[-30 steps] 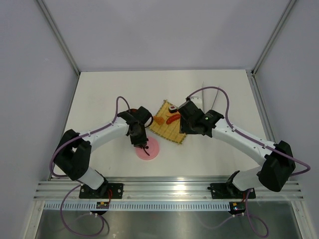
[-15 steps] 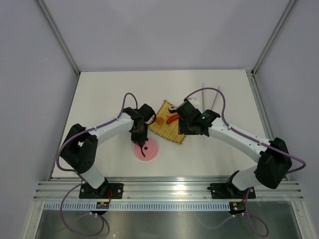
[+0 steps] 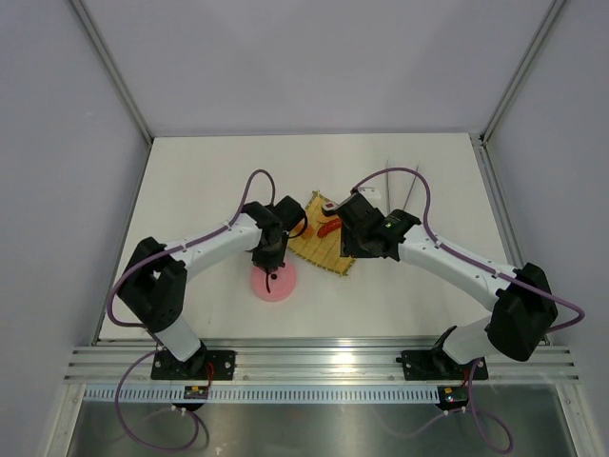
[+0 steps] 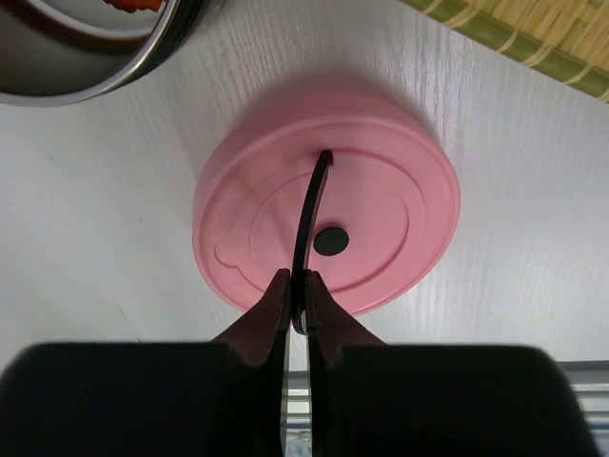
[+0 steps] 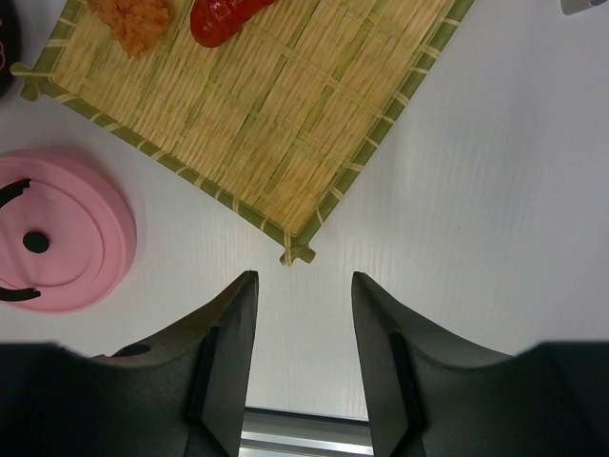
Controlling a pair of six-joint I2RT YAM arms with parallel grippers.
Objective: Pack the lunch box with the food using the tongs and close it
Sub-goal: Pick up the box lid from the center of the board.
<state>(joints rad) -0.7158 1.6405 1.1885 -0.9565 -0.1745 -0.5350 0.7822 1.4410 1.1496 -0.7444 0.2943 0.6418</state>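
— Grip on the left side: what is taken, and why there?

— The left gripper (image 4: 297, 286) is seen pinched tight on the thin black strap (image 4: 310, 214) that arches up from the flat round pink lid (image 4: 381, 190). The strap is the lid's only raised part, so it is probably the easiest place for the lid to be lifted. Whether the lid is raised clear of the white table (image 4: 86, 238) cannot be told.

— Where is the lunch box found?

— The small round shiny metal tin (image 4: 57, 52) is set just beside the lid, apart from it and uncovered. An orange piece (image 4: 138, 5) is glimpsed inside, at the picture's edge.

— Is the packing judged finished?

— Not fully, it would seem. A red-orange toy sausage (image 5: 224, 17) and an orange crumbly chunk (image 5: 133, 17) are left on the square bamboo mat (image 5: 276, 114), to the right of the lid.

— And the right side?

— The right gripper (image 5: 304, 286) is held empty, fingers apart, above bare table off the mat's near corner. It is likely kept there to be out of the lid's path. No tongs are gripped by either arm. The slim silver-white metal tongs (image 3: 388, 176) seem to be the thin pale lines farther right on the table, though that cannot be surely told.
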